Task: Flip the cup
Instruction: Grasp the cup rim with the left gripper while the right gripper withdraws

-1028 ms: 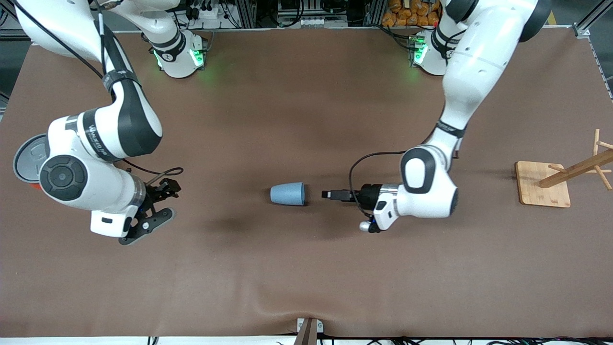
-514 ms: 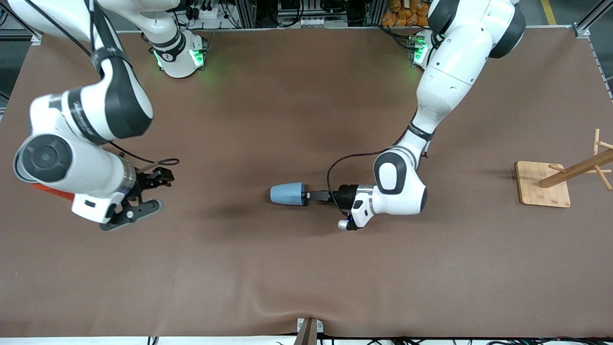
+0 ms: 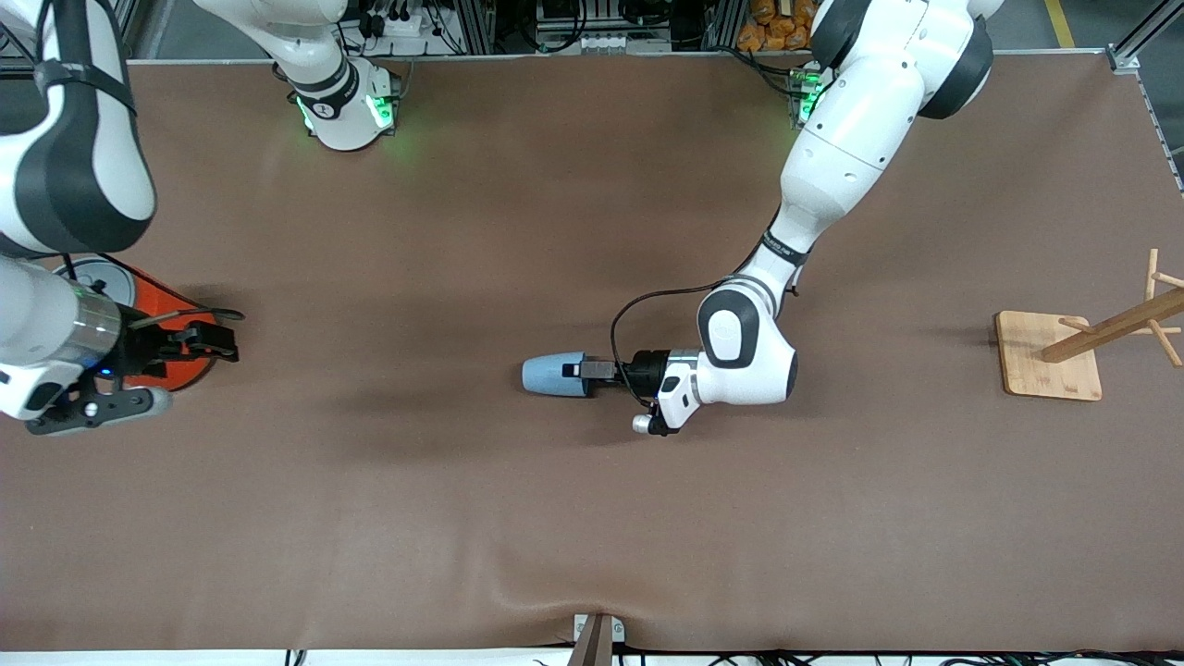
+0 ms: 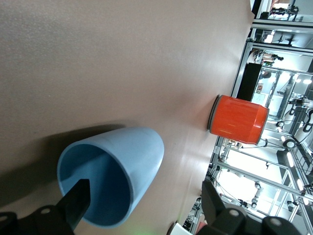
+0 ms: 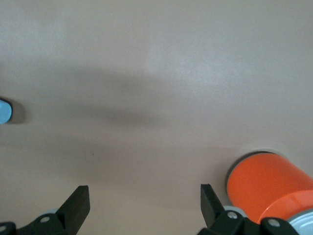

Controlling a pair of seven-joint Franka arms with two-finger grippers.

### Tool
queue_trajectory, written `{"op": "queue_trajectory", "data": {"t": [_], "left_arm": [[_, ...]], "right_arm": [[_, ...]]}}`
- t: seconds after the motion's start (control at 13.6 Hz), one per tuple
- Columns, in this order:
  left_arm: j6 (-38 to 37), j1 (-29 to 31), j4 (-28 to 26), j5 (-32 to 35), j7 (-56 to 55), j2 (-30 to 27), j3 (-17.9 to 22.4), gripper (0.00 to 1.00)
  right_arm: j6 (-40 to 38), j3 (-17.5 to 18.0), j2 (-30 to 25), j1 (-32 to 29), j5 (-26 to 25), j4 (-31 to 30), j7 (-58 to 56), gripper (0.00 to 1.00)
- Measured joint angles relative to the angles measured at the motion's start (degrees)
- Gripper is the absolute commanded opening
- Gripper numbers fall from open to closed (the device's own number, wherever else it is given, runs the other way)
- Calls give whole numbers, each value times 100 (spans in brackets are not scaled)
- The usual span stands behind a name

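Note:
The light-blue cup (image 3: 548, 375) lies on its side at the middle of the table, its mouth toward the left arm's end. My left gripper (image 3: 586, 370) is low at that mouth and open. In the left wrist view one finger (image 4: 76, 201) is inside the cup (image 4: 139, 156) and the other finger (image 4: 215, 203) is outside it, so the wall stands between the jaws of my left gripper (image 4: 144, 192). My right gripper (image 3: 215, 340) is open and empty at the right arm's end of the table, beside the orange can. It holds nothing in the right wrist view (image 5: 144, 196), where the cup (image 5: 4, 111) shows small.
An orange-red can (image 3: 165, 298) stands by the right gripper and shows in both wrist views (image 4: 239, 120) (image 5: 266, 188). A wooden rack on a square base (image 3: 1045, 356) stands at the left arm's end.
The left gripper has slid along the table up to the cup's mouth, one finger now inside. The right arm has drawn back toward its end of the table, uncovering the orange can.

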Motion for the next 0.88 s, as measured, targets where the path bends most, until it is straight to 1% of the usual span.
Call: {"op": "queue_trajectory", "data": {"t": [0.15, 0.22, 0.29, 0.37, 0.44, 0.51, 0.59, 0.66, 0.73, 0.88], "left_arm": [[0, -36, 10, -45, 25, 26, 0, 100], [0, -57, 15, -62, 78, 45, -1, 90], [0, -74, 20, -71, 114, 59, -1, 45], [0, -94, 23, -73, 159, 69, 0, 15], [0, -112, 28, -74, 223, 74, 0, 8], [0, -121, 38, -76, 277, 76, 0, 6], [0, -122, 49, -76, 300, 77, 0, 1], [0, -122, 58, -76, 323, 79, 5, 0], [1, -121, 63, -76, 391, 81, 15, 0], [3, -115, 70, -76, 551, 83, 35, 0]], "right_arm": [[11, 56, -140, 26, 0, -179, 138, 100], [87, 70, -260, 27, 0, -370, 171, 100], [185, 69, -382, 26, 0, -568, 188, 100], [284, 66, -513, 24, -1, -777, 193, 100], [380, 64, -655, 24, -1, -992, 194, 100], [477, 65, -805, 25, -1, -1221, 196, 100], [540, 61, -968, 31, -1, -1439, 196, 100], [522, 28, -1137, 64, -2, -1610, 198, 100], [414, -90, -1304, 163, -2, -1724, 201, 100], [129, -496, -1534, 421, -3, -1776, 185, 100]]}}
